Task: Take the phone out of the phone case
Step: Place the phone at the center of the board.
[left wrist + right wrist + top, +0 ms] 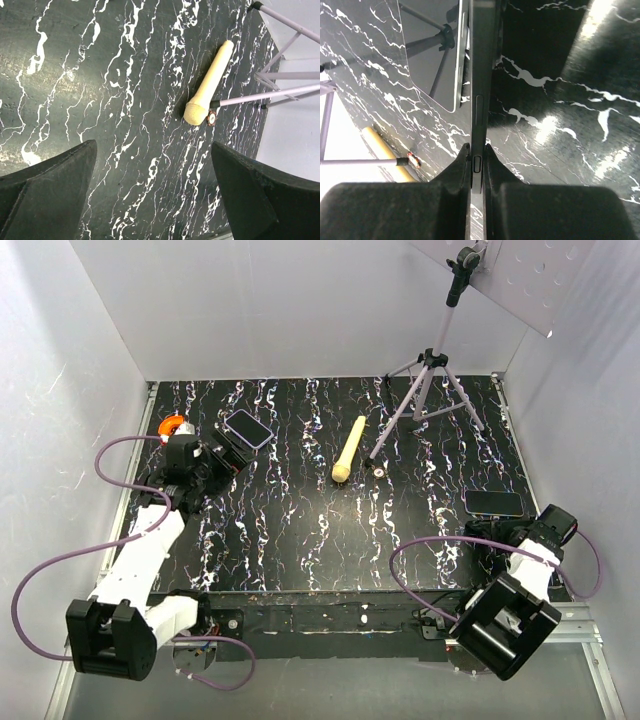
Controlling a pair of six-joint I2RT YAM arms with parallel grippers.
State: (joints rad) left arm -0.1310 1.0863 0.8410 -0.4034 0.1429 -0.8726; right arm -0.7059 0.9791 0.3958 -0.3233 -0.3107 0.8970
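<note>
The phone (248,428), with a black screen and a pale lavender rim, lies flat on the table at the back left. My left gripper (222,450) is open and empty just in front of it. In the left wrist view the gripper (153,150) shows only table between its fingers, and the phone is out of view. My right gripper (496,523) is shut on the near edge of the black phone case (493,503) at the right side. In the right wrist view the gripper (477,150) pinches the case (482,75), which shows edge-on. I cannot tell whether the case touches the table.
A cream-yellow stick (348,448) lies mid-table with a small round piece (380,468) beside it. A grey tripod (430,390) stands at the back right. An orange roll (172,425) sits at the back left corner. White walls close in three sides.
</note>
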